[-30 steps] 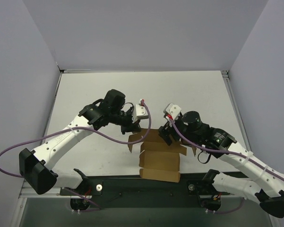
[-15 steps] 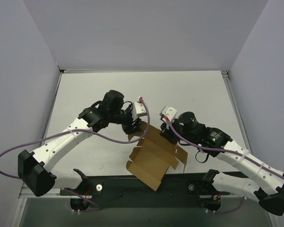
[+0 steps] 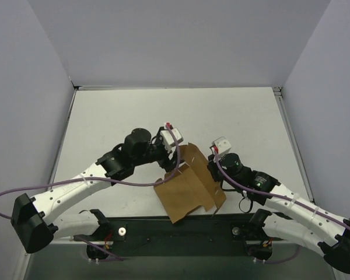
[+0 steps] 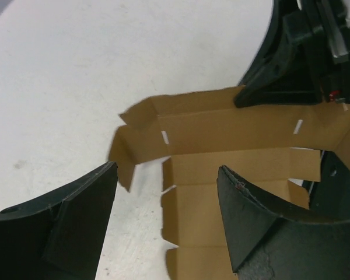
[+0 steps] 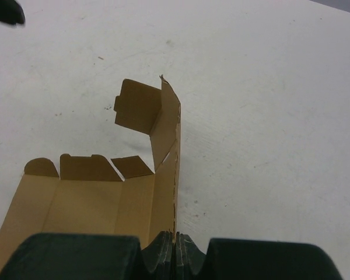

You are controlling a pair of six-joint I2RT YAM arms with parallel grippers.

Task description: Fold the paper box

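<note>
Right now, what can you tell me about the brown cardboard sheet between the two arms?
The plain brown die-cut cardboard sheet is partly folded: one wall is raised upright, with small tabs and two slits along its edges. It sits askew on the white table near the arm bases. The right gripper is shut on its upright edge; the open left gripper hovers clear of it without gripping.

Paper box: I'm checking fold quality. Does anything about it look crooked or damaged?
The paper box lies askew to the edges of the table, and its near corner pokes past the front edge. One panel stands upright, pinched in the right gripper. No tears are visible.
</note>
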